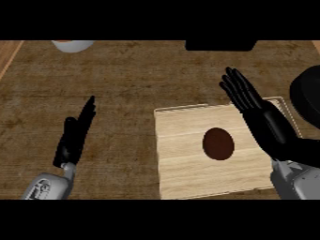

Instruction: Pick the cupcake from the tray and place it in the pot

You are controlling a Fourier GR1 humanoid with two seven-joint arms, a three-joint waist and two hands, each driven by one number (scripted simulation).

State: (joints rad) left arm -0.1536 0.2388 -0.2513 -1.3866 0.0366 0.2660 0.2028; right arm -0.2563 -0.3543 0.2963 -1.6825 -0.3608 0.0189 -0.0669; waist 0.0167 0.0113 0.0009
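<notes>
1. Although the right hand (259,110) is held open with fingers straight above the tray's far right corner, nothing is gripped; the dark brown oval cupcake (218,144) is found at about seven o'clock from it, near.
2. The cupcake is set near the middle of the pale wooden square tray (183,178), its long axis running twelve to six.
3. The left hand (76,136), open and edge-on, is kept well apart at nine o'clock.
4. The black round pot (318,101) is cut by the frame at three o'clock, just beside the tray's rim; bare board is left around the cupcake.
</notes>
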